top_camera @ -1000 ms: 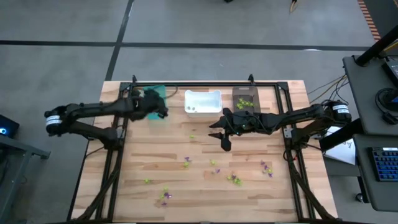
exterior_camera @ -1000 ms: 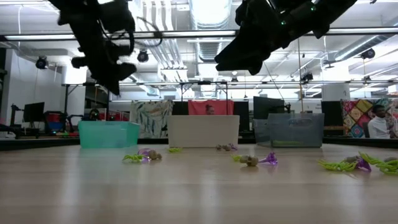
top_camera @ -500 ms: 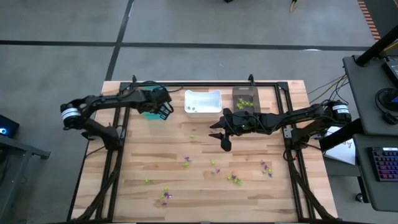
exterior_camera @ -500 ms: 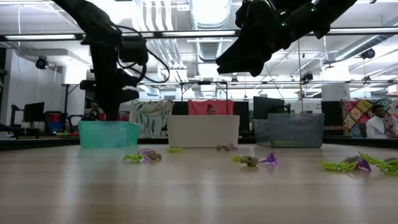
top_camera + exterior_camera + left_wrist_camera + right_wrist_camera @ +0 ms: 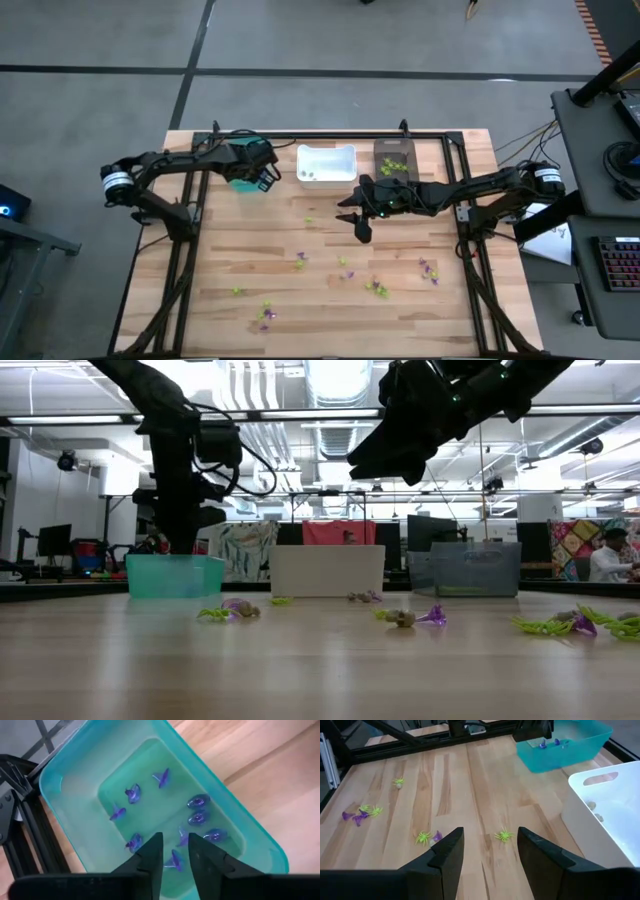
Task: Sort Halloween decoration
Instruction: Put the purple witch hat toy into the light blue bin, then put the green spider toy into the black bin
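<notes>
Your left gripper [image 5: 262,176] hangs over the teal bin [image 5: 243,150] at the far left of the table [image 5: 320,300]. Its wrist camera looks straight down into that bin [image 5: 65,780], and the two fingers [image 5: 152,855] stand a narrow gap apart with nothing between them. Below them about ten purple trinkets [image 5: 199,801] lie scattered on the bin floor.

Your right gripper [image 5: 358,222] hovers above the middle of the table, just near of the white bin [image 5: 327,163] and the dark brown bin [image 5: 392,160]. Its fingers [image 5: 447,855] are partly open and hold nothing. In the right wrist view a lime-green spider [image 5: 503,835] lies on the wood between them, and another green spider with a purple piece [image 5: 428,837] lies just beside the finger on the picture's left.

You can see a few lime-green trinkets [image 5: 394,166] in the dark brown bin and small pale pieces [image 5: 308,174] in the white bin.

The loose trinkets are spread over the near half of the table: a purple and green pair [image 5: 300,261] near the centre, a green cluster [image 5: 378,289] to its right, purple ones [image 5: 428,268] further right, and a mixed clump [image 5: 265,315] by the near edge. From the low camera they show as small green and purple shapes [image 5: 230,610] in front of the three bins.
</notes>
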### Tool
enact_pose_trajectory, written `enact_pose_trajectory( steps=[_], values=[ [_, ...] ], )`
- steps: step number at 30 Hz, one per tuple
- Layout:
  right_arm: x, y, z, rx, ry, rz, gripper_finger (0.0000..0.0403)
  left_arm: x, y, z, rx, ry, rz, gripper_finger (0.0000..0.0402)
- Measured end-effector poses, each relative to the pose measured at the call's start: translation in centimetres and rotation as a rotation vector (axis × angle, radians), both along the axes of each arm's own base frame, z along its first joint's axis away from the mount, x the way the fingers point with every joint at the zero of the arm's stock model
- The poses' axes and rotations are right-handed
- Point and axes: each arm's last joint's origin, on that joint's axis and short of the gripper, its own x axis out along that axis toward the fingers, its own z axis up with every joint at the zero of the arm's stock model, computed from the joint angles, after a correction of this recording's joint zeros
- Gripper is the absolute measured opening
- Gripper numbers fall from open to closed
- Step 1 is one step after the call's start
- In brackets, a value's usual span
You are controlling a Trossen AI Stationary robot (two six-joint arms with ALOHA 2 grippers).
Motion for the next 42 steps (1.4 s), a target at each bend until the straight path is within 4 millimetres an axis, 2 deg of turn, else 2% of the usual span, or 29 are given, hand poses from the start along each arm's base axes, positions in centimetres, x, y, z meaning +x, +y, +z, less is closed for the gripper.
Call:
enact_pose_trajectory(
  steps=[5, 11, 14, 17, 22, 27, 32, 37, 42],
  values=[
    [0.0, 0.0, -0.1, 0.002, 0.011, -0.001, 0.0176, 0.0, -1.0, 1.2, 0.023, -0.044, -0.035, 0.0090],
    [-0.2, 0.0, -0.3, 0.011, 0.038, -0.005, 0.0176, 1.0, -4.0, 3.2, 0.069, -0.181, -0.153, 0.0091],
    [-0.2, 0.0, -0.4, 0.011, 0.049, -0.005, 0.0176, 2.1, -6.2, 4.0, 0.075, -0.267, -0.284, 0.0091],
    [-0.2, 0.0, -0.5, 0.011, 0.051, -0.003, 0.0176, 3.4, -8.8, 4.2, 0.103, -0.308, -0.490, 0.0091],
    [-0.4, 0.0, -0.8, 0.013, 0.085, -0.002, 0.0176, 4.6, -13.3, 2.7, 0.148, -0.341, -0.830, 0.0091],
    [-0.9, 0.0, -1.4, 0.025, 0.168, -0.008, 0.0176, 4.7, -16.1, 0.3, 0.189, -0.410, -0.976, 0.0091],
    [-1.0, 0.0, -1.4, 0.029, 0.175, -0.011, 0.0176, 4.7, -16.3, -1.9, 0.208, -0.526, -0.938, 0.0091],
    [-1.0, 0.0, -1.3, 0.028, 0.169, -0.011, 0.0176, 4.6, -16.2, -3.6, 0.257, -0.558, -0.882, 0.0093],
    [-0.9, 0.0, -1.3, 0.027, 0.165, -0.011, 0.0176, 5.6, -16.2, -4.5, 0.270, -0.550, -0.868, 0.0106]
  ],
)
